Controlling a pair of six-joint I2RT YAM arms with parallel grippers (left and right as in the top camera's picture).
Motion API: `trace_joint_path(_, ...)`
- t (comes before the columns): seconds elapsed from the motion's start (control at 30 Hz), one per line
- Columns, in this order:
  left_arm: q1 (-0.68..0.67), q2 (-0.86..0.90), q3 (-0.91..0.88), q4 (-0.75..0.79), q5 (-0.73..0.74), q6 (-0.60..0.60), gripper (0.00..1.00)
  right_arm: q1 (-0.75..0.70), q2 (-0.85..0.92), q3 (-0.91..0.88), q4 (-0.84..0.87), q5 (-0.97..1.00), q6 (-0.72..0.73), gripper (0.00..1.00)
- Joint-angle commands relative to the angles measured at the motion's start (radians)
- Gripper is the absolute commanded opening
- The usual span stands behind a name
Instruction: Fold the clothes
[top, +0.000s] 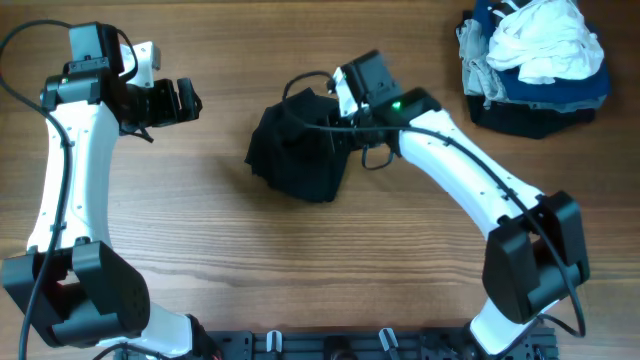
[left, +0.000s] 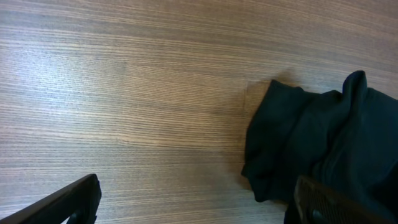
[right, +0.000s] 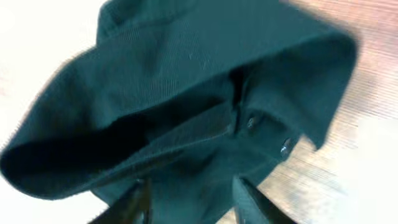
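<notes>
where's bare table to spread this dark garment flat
Widest bare table: from the dark garment to the near edge. A narrower gap lies between the open left gripper and the garment. Crowded: the clothes pile in the far right corner, and where the right gripper hovers over the garment.

The overhead camera looks straight down on the desk (top: 200, 230) from well above. It is wide enough to hold both arms, whose bases sit at the bottom edge of the frame. The left wrist camera rides behind the left tool (left: 198, 208) and looks down at the desk from a moderate height. Its fingers (left: 65, 202) show in the lower corners, and the dark garment (left: 311, 143) enters at the right of the frame. The right wrist camera sits very near that garment, which fills almost the whole blurred frame above the right tool (right: 193, 202). All three views share the garment; the overhead and left wrist views also share the bare desk beside it.
</notes>
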Motion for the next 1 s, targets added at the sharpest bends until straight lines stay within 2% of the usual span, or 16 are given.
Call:
trace_joint_path(0.0, 0.003, 0.006, -0.006, -0.004, -0.023, 0.027, 1.0, 0.006, 0.02, -0.017, 0.025, -0.046, 0.003, 0.59)
trace_joint_path(0.2, 0.023, 0.006, -0.006, 0.009, -0.092, -0.005, 1.0, 0.01, 0.02, -0.017, 0.068, -0.104, -0.015, 0.63)
trace_joint_path(0.4, 0.074, 0.006, -0.006, 0.019, -0.094, -0.038, 1.0, 0.025, 0.055, -0.017, 0.161, -0.109, -0.068, 0.64)
trace_joint_path(0.47, 0.08, 0.006, -0.006, 0.019, -0.094, -0.038, 1.0, 0.042, 0.101, -0.017, 0.204, -0.11, -0.074, 0.56)
trace_joint_path(0.63, 0.082, 0.006, -0.006, 0.019, -0.094, -0.038, 1.0, 0.079, 0.238, -0.016, 0.32, -0.121, -0.164, 0.16)
trace_joint_path(0.73, 0.082, 0.006, -0.006, 0.019, -0.093, -0.038, 1.0, 0.08, 0.289, -0.016, 0.36, -0.121, -0.225, 0.08)
trace_joint_path(0.9, 0.082, 0.01, -0.006, 0.019, -0.093, -0.038, 1.0, 0.08, 0.341, -0.016, 0.401, -0.115, -0.256, 0.09)
trace_joint_path(0.93, 0.081, 0.014, -0.006, 0.019, -0.093, -0.038, 1.0, 0.08, 0.341, -0.016, 0.399, -0.113, -0.253, 0.13)
trace_joint_path(0.97, 0.082, 0.017, -0.006, 0.019, -0.093, -0.038, 1.0, 0.078, 0.336, -0.011, 0.391, -0.114, -0.248, 0.24)
